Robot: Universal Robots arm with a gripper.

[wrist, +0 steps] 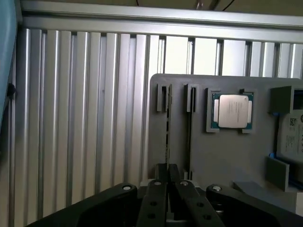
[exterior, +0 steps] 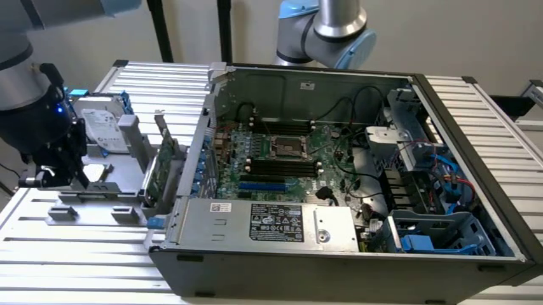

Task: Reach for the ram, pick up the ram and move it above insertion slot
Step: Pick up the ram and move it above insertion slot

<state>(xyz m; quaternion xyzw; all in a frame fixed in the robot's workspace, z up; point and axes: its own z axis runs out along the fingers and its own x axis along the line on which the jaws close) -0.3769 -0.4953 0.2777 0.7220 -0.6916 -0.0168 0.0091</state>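
Grey holder (wrist: 222,156) at the PC case's (exterior: 339,267) 9 o'clock, my pincer (wrist: 167,169) pinched on the ram (wrist: 166,127) standing in it.

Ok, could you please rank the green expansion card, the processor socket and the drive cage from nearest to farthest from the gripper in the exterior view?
1. Green expansion card, upright, just beside the gripper.
2. Processor socket, middle of the case.
3. Drive cage, the case's corner at the exterior view's far right.
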